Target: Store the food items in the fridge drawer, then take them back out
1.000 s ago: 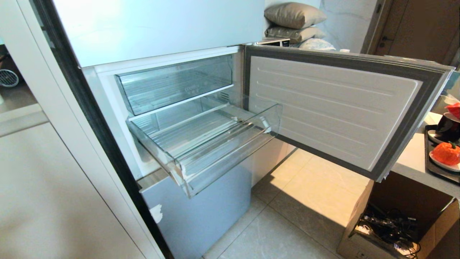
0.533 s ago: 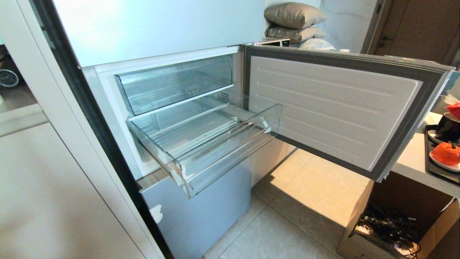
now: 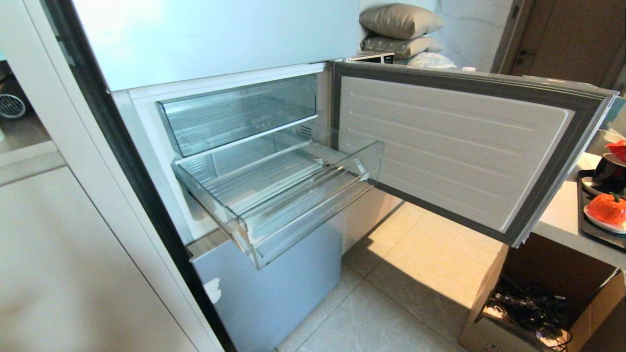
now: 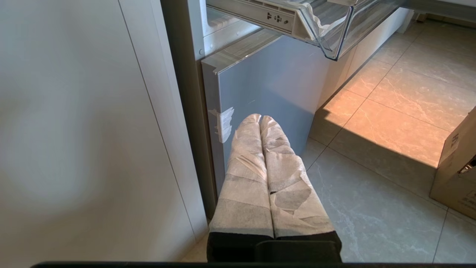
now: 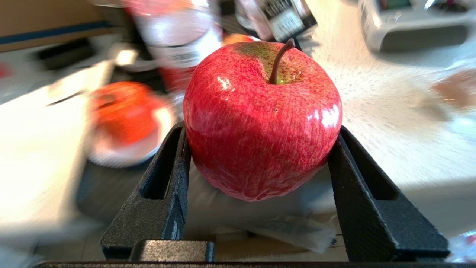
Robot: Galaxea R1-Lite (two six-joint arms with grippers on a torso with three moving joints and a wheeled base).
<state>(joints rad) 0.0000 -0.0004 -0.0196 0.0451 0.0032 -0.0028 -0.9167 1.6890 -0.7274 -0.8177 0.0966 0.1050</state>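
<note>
Change since earlier: almost nothing shifts in the head view; fridge, drawers and counter sit as before, and neither arm enters that view.
Right gripper [image 5: 260, 149]: clamped on the red apple [image 5: 262, 119], one black finger on each flank, stem up, the fruit lifted clear of the counter.
Left gripper [image 4: 260, 121]: parked low beside the fridge's grey lower panel [image 4: 271, 82], its taped fingers pressed together, holding nothing.
Orange-red fruit [image 3: 608, 208]: on a white plate [image 3: 604, 225] on the dark tray [image 3: 587, 227] at the counter, well apart from the fridge.
Fridge drawer [image 3: 313, 205]: pulled out under the shallower clear drawer [image 3: 239, 115], with nothing inside it; the fridge door [image 3: 455, 146] stands wide open between drawer and counter.
Step in hand: storing, first item; the apple looks picked up but not yet carried across.
Next move: judging by the layout, the right arm must swing the apple around the open door, come in above the drawer's front lip, lower it onto the ribbed floor and let go gently so it does not roll.
</note>
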